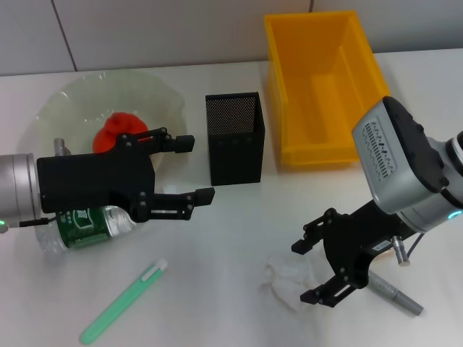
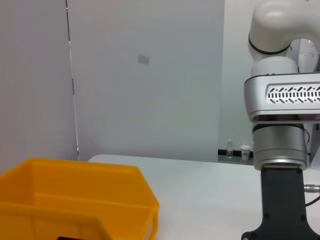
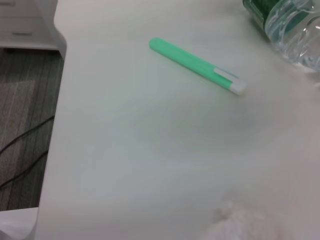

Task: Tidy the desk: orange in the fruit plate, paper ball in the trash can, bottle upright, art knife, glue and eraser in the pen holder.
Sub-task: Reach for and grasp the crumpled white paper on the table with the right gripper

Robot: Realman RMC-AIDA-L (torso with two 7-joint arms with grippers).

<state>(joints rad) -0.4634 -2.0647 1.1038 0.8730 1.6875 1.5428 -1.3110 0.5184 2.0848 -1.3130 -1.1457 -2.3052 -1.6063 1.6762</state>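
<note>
Paper ball [image 1: 288, 280], white and crumpled, lies on the desk [image 1: 239, 217] just beside the right gripper [image 1: 323, 273], whose fingers are spread apart. The right wrist view shows the floor past the desk edge. The left gripper [image 1: 197, 169], also spread, hovers above the lying bottle [image 1: 87, 225].

My left gripper [image 1: 194, 169] hovered spread left of the black mesh pen holder [image 1: 235, 137]; my right gripper [image 1: 311, 271] hung spread, lower right.

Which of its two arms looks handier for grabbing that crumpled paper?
The right. The right gripper hangs open just beside the paper ball, while the left gripper is across the table over the lying bottle.
</note>
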